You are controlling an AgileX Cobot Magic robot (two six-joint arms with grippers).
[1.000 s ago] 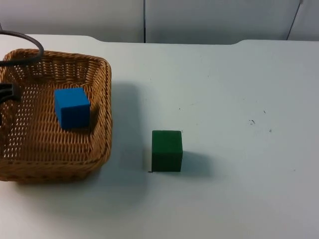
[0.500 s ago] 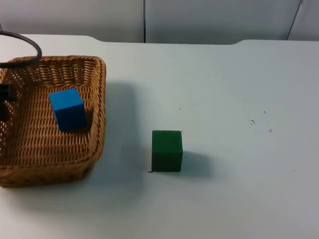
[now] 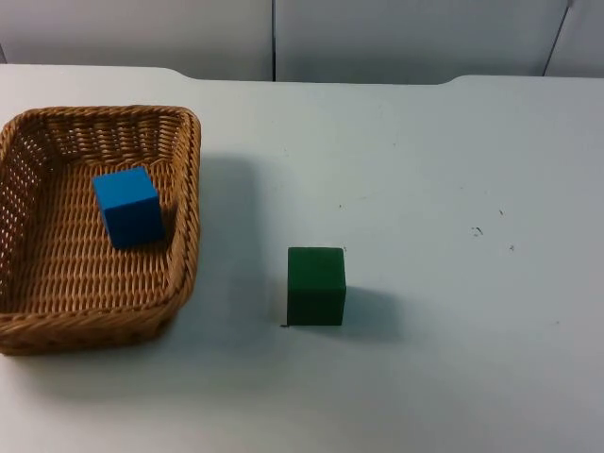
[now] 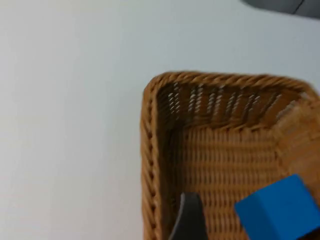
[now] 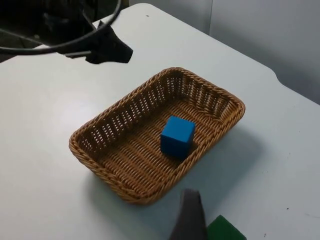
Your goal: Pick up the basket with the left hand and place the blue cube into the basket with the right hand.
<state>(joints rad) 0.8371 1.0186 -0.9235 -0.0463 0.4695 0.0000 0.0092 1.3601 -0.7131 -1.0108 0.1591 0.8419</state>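
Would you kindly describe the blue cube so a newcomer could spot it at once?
On the white table sits a wicker basket. The blue cube lies inside it, near one long wall. Its neighbour, the green cube, stands outside on the bare table.

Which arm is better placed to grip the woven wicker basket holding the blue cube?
Left. The left gripper hovers just beyond the rim of the woven wicker basket, and its wrist view looks closely onto a basket corner. The right gripper hangs farther off, high above the table.
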